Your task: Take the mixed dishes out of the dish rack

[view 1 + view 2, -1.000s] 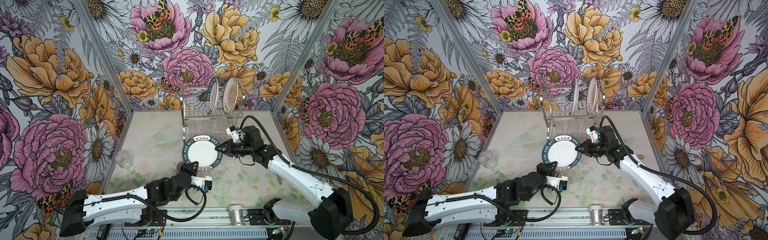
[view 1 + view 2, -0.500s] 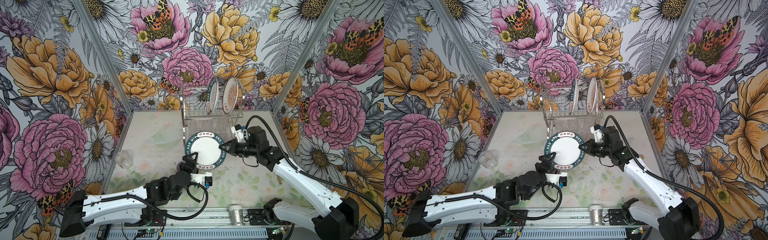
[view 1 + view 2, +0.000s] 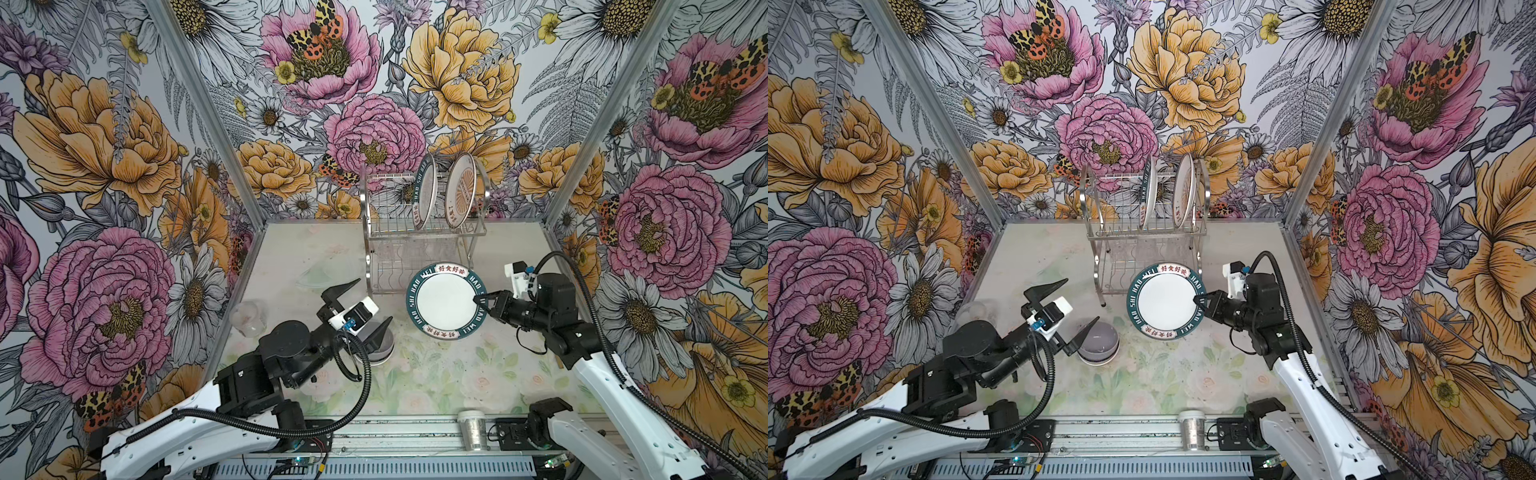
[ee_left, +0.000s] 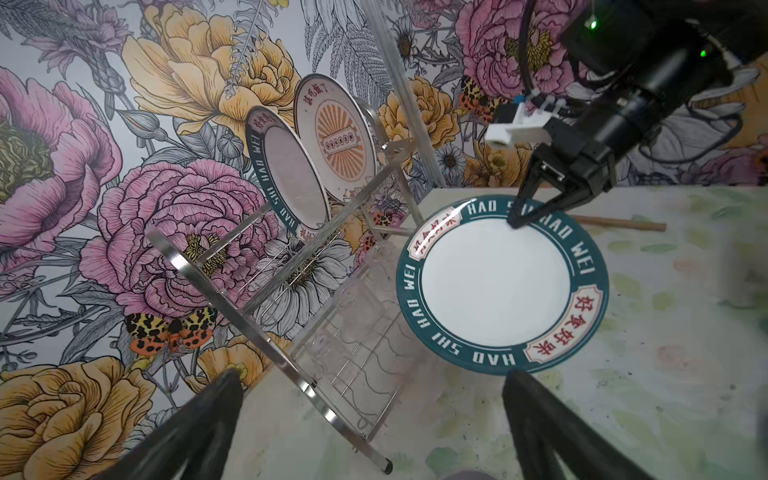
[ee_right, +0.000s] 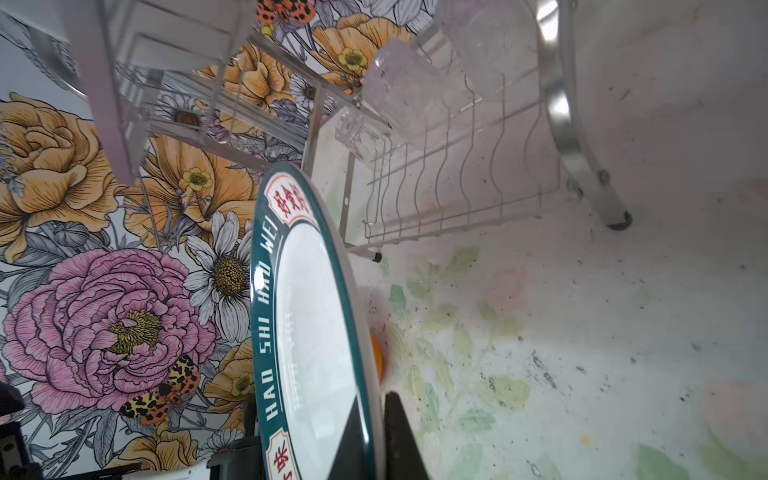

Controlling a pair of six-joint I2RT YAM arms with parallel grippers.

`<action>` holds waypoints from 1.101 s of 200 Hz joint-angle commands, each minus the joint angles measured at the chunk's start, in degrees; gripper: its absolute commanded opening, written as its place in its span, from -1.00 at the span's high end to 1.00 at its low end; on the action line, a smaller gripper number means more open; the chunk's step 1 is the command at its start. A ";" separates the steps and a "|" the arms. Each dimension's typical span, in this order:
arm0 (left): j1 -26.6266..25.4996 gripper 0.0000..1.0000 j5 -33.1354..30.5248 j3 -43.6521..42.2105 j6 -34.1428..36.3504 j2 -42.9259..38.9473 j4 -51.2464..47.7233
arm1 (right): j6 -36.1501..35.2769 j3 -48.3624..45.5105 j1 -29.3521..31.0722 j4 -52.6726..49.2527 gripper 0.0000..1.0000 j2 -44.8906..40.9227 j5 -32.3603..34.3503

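Right jaws pinch a white, green-rimmed, lettered plate (image 3: 444, 300).

The left arm (image 3: 195, 419) stretches in from seven o'clock, and the left hand (image 3: 374, 300) points toward one o'clock, fingers spread wide, holding nothing. The right arm (image 3: 602, 374) bends in from five o'clock with a raised elbow. The right hand (image 3: 478, 300) points toward nine o'clock, pinched on the rim of a plate (image 3: 444, 301).
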 commanded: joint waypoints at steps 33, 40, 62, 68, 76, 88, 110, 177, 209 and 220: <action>12.58 -0.98 19.19 0.39 -16.13 -2.56 -7.01 | -4.01 -6.36 -0.21 -0.14 1.00 -0.64 2.54; 14.25 -0.98 21.05 -0.14 -17.45 -2.40 -6.93 | -4.43 -7.02 -0.20 -0.12 1.00 -0.33 3.17; 19.18 -0.98 28.32 -2.28 -20.75 -1.31 -5.84 | -6.17 -8.37 -0.20 0.10 1.00 1.51 3.84; 20.39 -0.98 30.31 -2.66 -21.22 -0.97 -5.67 | -7.02 -8.66 -0.26 0.14 1.00 1.96 3.98; 21.55 -0.98 32.66 -3.18 -21.54 -0.28 -5.55 | -8.15 -9.08 -0.26 0.30 1.00 2.59 4.40; 23.04 -0.98 35.46 -3.67 -21.55 0.82 -5.74 | -9.28 -9.84 -0.41 1.27 1.00 3.56 4.46; 24.79 -0.98 39.33 -3.99 -21.33 2.70 -5.97 | -9.45 -11.85 -0.68 4.64 1.00 4.57 4.43; 25.78 -0.98 40.49 -4.69 -20.37 4.67 -6.14 | -9.19 -16.28 -1.82 13.56 1.00 8.80 2.81; 25.77 -0.98 40.70 -4.62 -20.31 6.03 -6.66 | -9.18 -17.23 -2.55 17.62 1.00 12.43 1.27; 25.73 -0.98 40.59 -4.70 -20.15 6.21 -6.75 | -9.21 -17.45 -2.66 18.69 1.00 13.39 0.88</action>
